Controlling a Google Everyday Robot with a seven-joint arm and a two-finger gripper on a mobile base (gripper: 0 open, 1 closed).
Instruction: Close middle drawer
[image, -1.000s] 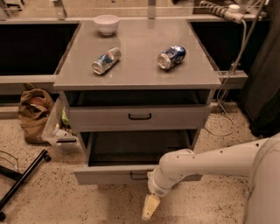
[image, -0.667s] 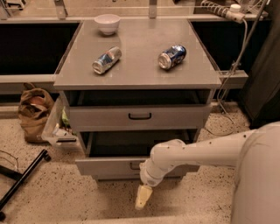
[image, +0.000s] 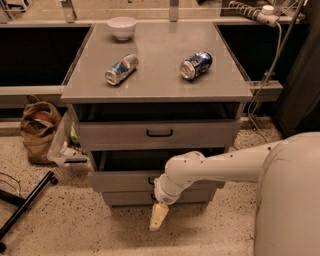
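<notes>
The hand (image: 159, 216), whether apart or together I cannot tell, is hanging just outside the middle drawer (image: 122, 181), which is lying crosswise beneath the desk's (image: 155, 85) front edge.

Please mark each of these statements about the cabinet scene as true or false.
1. Two drink cans lie on their sides on the cabinet top. True.
2. The white bowl sits inside the middle drawer. False: it stands at the back of the cabinet top.
3. The middle drawer is fully shut. False: it is partly out, with dark interior showing behind its front.
4. The tool hangs low in front of the cabinet, below the middle drawer's front, pointing at the floor. True.
5. The brown bag rests on the cabinet top. False: it is on the floor beside the cabinet.
</notes>
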